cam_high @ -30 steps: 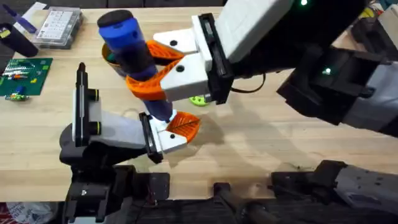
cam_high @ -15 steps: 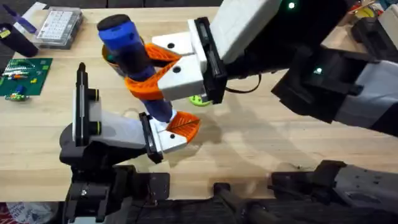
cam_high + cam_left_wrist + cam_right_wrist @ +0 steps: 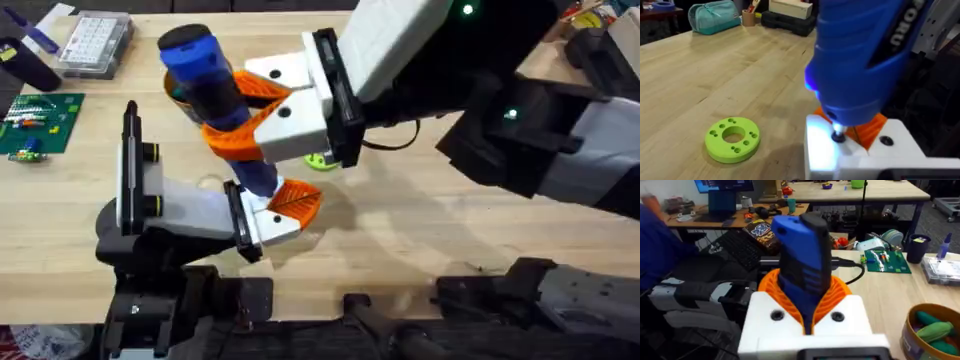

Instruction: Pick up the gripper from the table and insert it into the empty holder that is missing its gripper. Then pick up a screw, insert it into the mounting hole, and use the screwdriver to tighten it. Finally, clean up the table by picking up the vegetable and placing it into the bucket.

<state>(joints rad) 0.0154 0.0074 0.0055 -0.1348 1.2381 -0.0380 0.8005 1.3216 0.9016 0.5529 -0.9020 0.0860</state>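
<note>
My right gripper reaches across from the right and is shut on the blue screwdriver, white fingers with orange pads on both sides of it. The screwdriver stands tilted, black cap up. Its dark tip presses down on the white block of my left gripper, which lies low over the table's front. In the right wrist view the screwdriver rises between the right gripper's orange pads. The ochre bucket sits behind it with a green vegetable inside.
A lime-green holed ring lies flat on the table just beyond the left gripper; it is also in the left wrist view. A green circuit board and a clear parts box sit at the far left.
The right arm with the screwdriver shifted very slightly left over the last second; in the last half second nothing visibly moved. The left arm stayed still.
</note>
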